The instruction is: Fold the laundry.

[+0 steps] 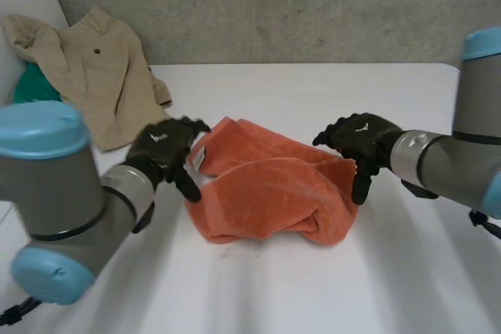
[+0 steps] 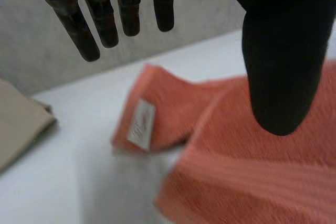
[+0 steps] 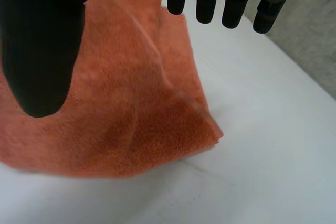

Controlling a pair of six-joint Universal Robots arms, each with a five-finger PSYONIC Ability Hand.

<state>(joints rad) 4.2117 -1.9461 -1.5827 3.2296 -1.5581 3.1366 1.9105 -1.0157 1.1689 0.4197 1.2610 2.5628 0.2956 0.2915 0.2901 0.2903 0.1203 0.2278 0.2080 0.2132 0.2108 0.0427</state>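
Orange towel (image 1: pixel 266 197) lies bunched in the middle of the white surface (image 1: pixel 329 91). It is roughly doubled over and the top layer is lumpy. The lower layer pokes out at the left end, with a white label (image 2: pixel 140 124) on its corner.

Left hand (image 1: pixel 160 145) hovers at the towel's left end, just by the labelled corner. Fingers straight, thumb spread wide, holding nothing. Right hand (image 1: pixel 362 137) hovers at the towel's right end, fingers straight, thumb apart, also empty. Its thumb tip hangs close to the cloth; can't tell if it touches.

Beige shirt (image 1: pixel 98 76) is heaped at the far left, well apart from the towel, with a teal item (image 1: pixel 35 87) partly under it.

Judgement: the fold looks unfinished, edges don't line up.

Risks:
- Either hand could pinch only the top layer, so the layers separate and the fold opens up.
- If the hands grab at uneven points, the towel could skew.
- The thick bulge at the right end could slip out of a shallow pinch.
- Pulling sideways could drag the whole towel across the surface instead of flattening it.
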